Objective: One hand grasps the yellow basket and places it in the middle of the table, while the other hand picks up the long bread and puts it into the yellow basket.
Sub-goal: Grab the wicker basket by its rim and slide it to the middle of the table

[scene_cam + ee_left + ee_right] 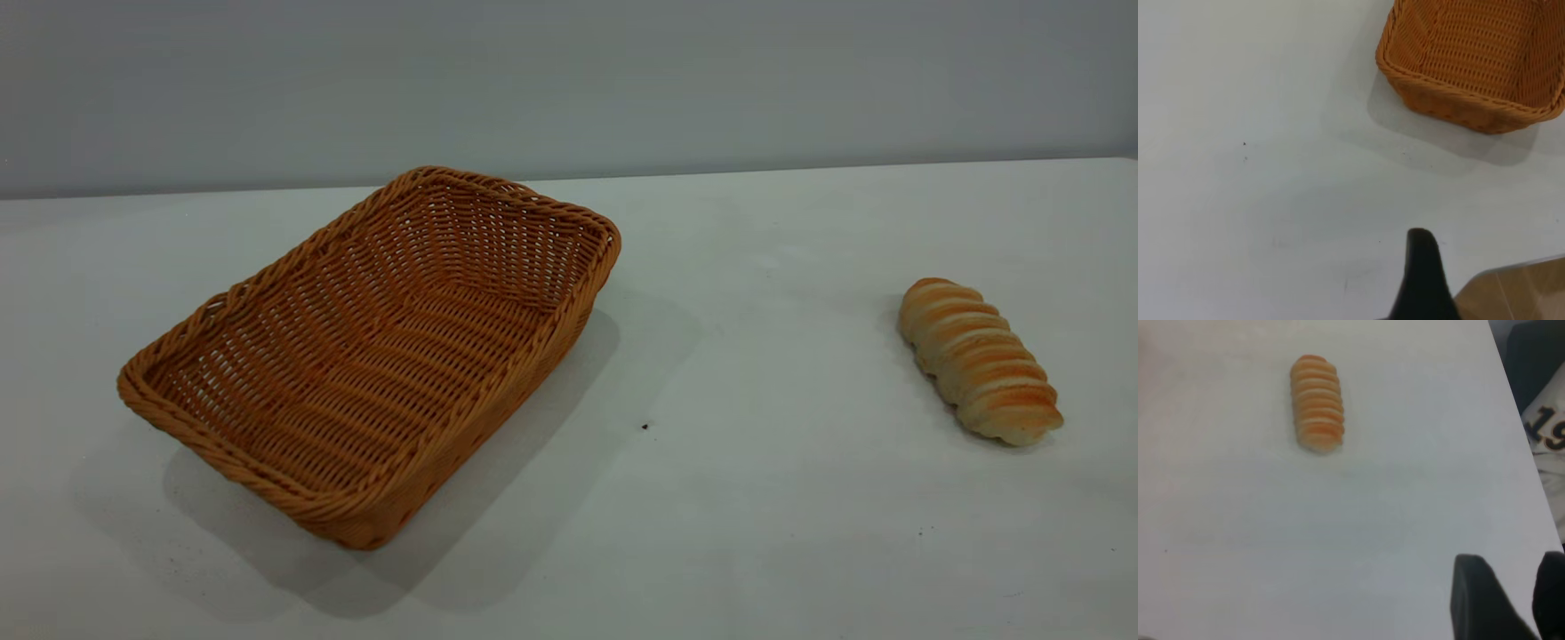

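Note:
The yellow basket [498, 231] is empty and lies slantwise on the left half of the white table [756, 498]. The long bread [978, 360] lies alone on the right side, far from the basket. Neither gripper appears in the exterior view. In the left wrist view a black tip of my left gripper [1421, 267] hangs over bare table near its edge, a good way from the basket [1458, 107]. In the right wrist view my right gripper [1517, 570] stands open with nothing in it, well short of the bread [1317, 403].
A tiny dark speck [645, 427] marks the table between basket and bread. Brown floor [1518, 293] shows past the table edge by the left gripper. Beyond the table's edge by the right gripper lies white fabric with dark digits [1548, 433].

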You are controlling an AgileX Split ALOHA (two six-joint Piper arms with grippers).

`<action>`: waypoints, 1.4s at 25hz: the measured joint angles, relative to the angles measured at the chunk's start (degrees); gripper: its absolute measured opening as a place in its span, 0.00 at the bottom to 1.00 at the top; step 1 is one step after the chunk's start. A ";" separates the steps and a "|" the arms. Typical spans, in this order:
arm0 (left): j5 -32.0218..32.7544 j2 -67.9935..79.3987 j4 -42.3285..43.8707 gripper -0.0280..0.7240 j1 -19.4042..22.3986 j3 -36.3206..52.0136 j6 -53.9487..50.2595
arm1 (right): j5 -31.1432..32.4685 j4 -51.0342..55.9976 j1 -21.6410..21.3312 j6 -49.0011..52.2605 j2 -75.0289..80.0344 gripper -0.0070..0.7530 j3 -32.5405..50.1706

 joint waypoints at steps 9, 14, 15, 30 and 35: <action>0.00 0.00 0.00 0.83 -0.29 0.00 0.00 | 0.00 -0.05 5.95 0.00 0.00 0.33 0.00; 0.00 0.00 0.00 0.83 -0.29 0.00 0.00 | 0.00 -0.05 8.47 0.00 0.00 0.33 0.00; 0.00 0.00 0.00 0.83 -0.29 0.00 0.00 | 0.00 -0.05 8.99 0.00 0.00 0.33 0.00; -9.68 21.53 -3.00 0.83 -0.35 -1.70 -10.19 | -6.06 -10.07 14.95 0.79 9.81 0.41 -6.07; -17.79 38.19 -3.32 0.83 -0.35 -2.33 -11.17 | -11.51 -14.17 14.95 3.38 20.80 0.58 -6.47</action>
